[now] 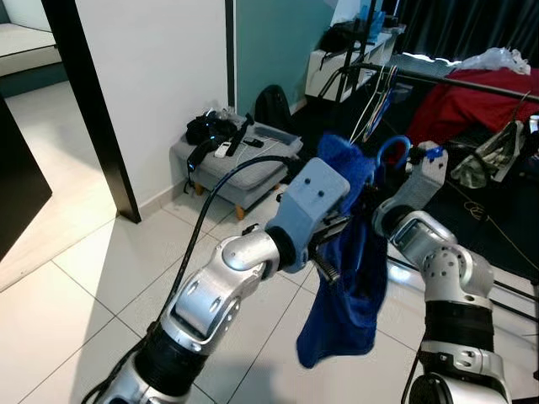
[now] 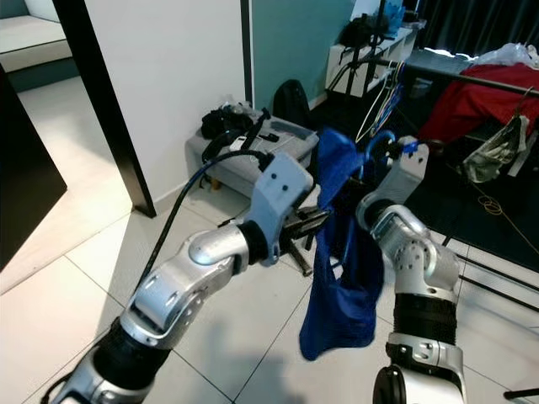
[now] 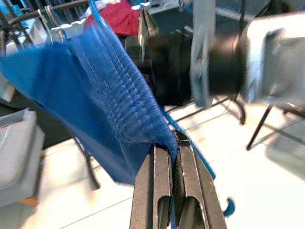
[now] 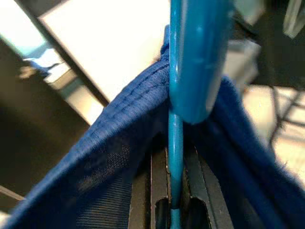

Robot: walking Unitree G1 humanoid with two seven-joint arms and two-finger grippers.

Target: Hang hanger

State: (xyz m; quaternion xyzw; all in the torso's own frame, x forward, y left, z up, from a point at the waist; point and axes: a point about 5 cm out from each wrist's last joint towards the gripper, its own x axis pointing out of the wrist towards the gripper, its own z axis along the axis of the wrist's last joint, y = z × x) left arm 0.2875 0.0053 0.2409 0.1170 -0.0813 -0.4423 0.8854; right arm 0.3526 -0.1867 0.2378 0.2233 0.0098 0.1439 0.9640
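1. My left gripper (image 3: pixel 172 143): fingers pressed together with a fold of the blue garment (image 1: pixel 349 278) pinched between the tips. It sits at chest height in front of me, on the garment's near side.
2. My right gripper (image 4: pixel 175 157): fingers nearly closed around the thin blue shaft of the blue hanger (image 4: pixel 177 124), which runs straight up between them. The hanger's wider hook part rises just past the fingertips, with blue cloth draped down both sides of them.
3. Blue hanger, head views: its curved hook (image 1: pixel 392 150) shows above the garment's top, between my two wrists, held in the air and touching no rail.
4. Blue garment: hangs from the hanger in a long crumpled drop, lower end free above the white tiled floor (image 1: pixel 76 286).
5. Clothes rail (image 1: pixel 472 84): well beyond the hanger, carrying a few wire hangers (image 1: pixel 375 105), with a red cloth (image 1: pixel 472 109) lying behind it.
6. Grey bench (image 1: pixel 232 164): against the white wall, with dark items piled on top.
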